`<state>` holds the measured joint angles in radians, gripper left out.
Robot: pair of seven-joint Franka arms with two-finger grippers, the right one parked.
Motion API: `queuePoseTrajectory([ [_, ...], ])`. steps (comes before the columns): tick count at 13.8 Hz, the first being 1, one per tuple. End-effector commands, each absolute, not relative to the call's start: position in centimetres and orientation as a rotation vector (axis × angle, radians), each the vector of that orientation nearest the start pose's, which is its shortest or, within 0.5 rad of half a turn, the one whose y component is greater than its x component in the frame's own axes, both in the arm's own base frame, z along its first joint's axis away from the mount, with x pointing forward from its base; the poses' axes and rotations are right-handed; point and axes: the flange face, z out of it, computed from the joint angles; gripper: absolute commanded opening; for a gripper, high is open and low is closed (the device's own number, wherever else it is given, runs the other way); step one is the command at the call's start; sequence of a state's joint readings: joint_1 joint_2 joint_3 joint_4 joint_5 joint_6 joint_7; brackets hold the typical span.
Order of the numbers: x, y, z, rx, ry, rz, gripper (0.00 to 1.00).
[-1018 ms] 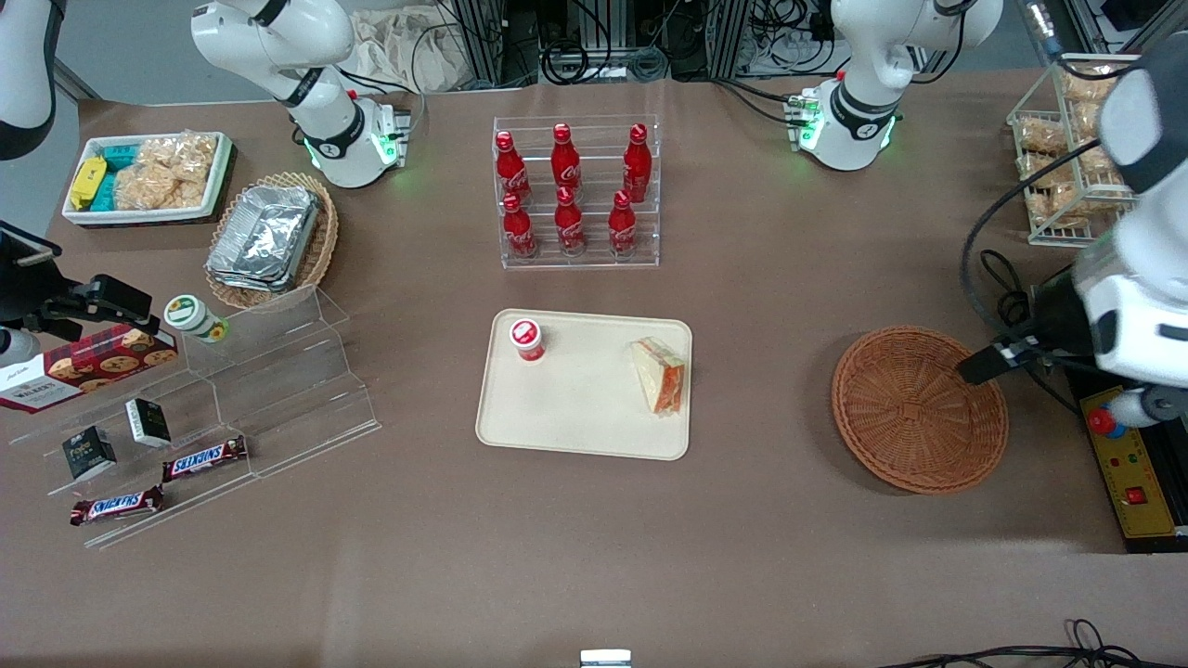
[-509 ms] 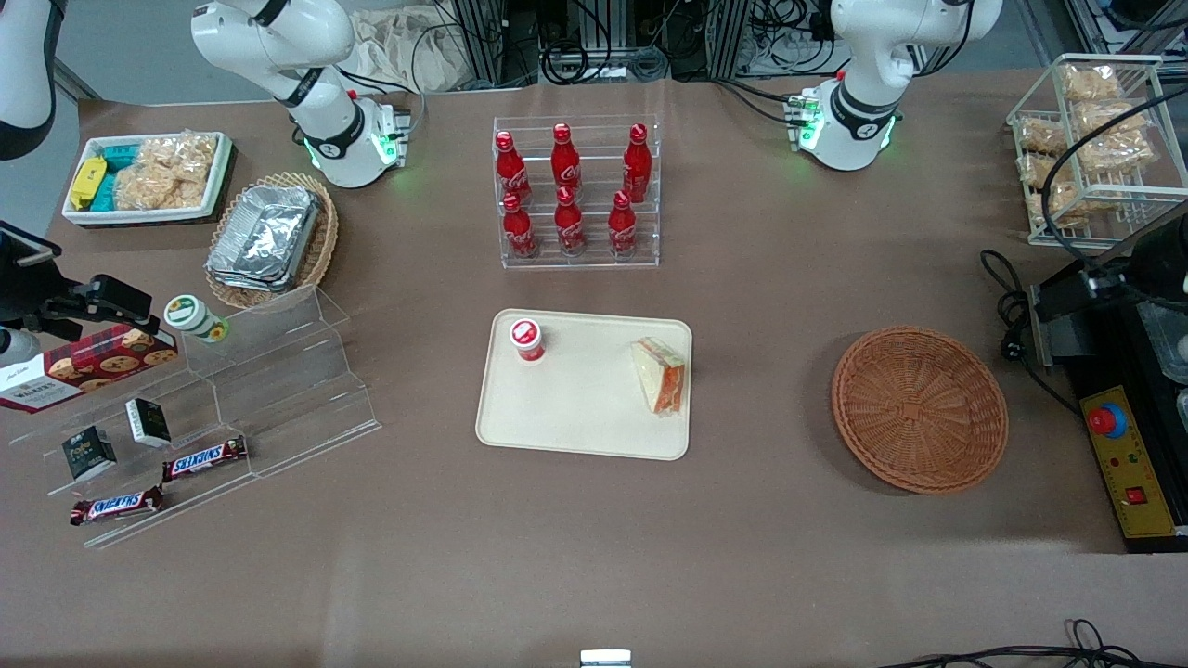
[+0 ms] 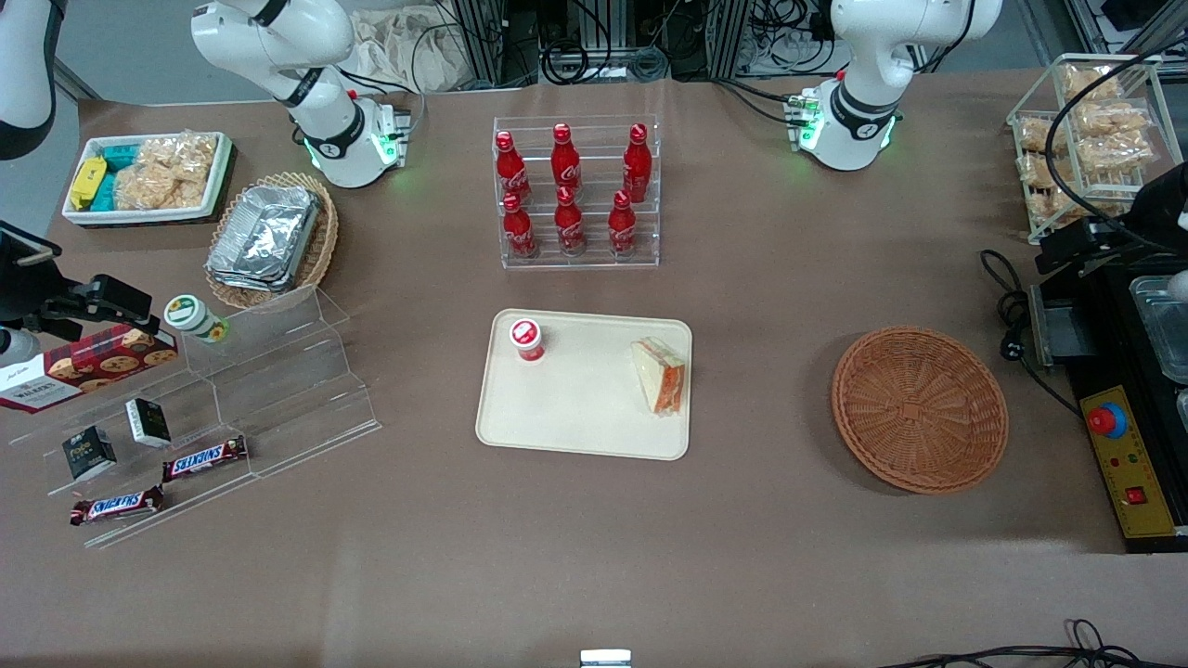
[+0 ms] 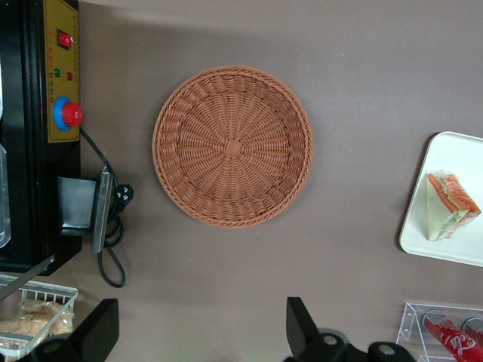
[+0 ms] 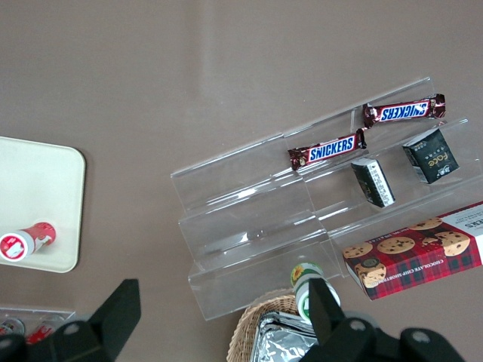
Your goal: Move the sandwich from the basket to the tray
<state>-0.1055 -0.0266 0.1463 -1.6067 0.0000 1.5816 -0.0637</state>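
Brown table, cluttered; we scan front view left to right. Two candy bars (image 3: 158, 481) on acrylic steps. Six red bottles (image 3: 568, 190) in rack. One tray (image 3: 583, 408) holds one red-capped cup (image 3: 526, 338) and one sandwich (image 3: 661, 373), lying close to tray rim. One basket (image 3: 919, 408) empty. Gripper (image 4: 200, 332) high above basket, fingers spread wide, holding nothing. We judge placement not done. Risk: sandwich sits close to rim, nudge could tip it off.
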Motion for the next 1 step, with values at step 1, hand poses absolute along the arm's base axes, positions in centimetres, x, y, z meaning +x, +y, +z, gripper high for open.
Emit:
queuePoseTrajectory([
  [1, 54.14, 1.99, 63.07, -3.082, -0.139, -0.03, 1.0],
])
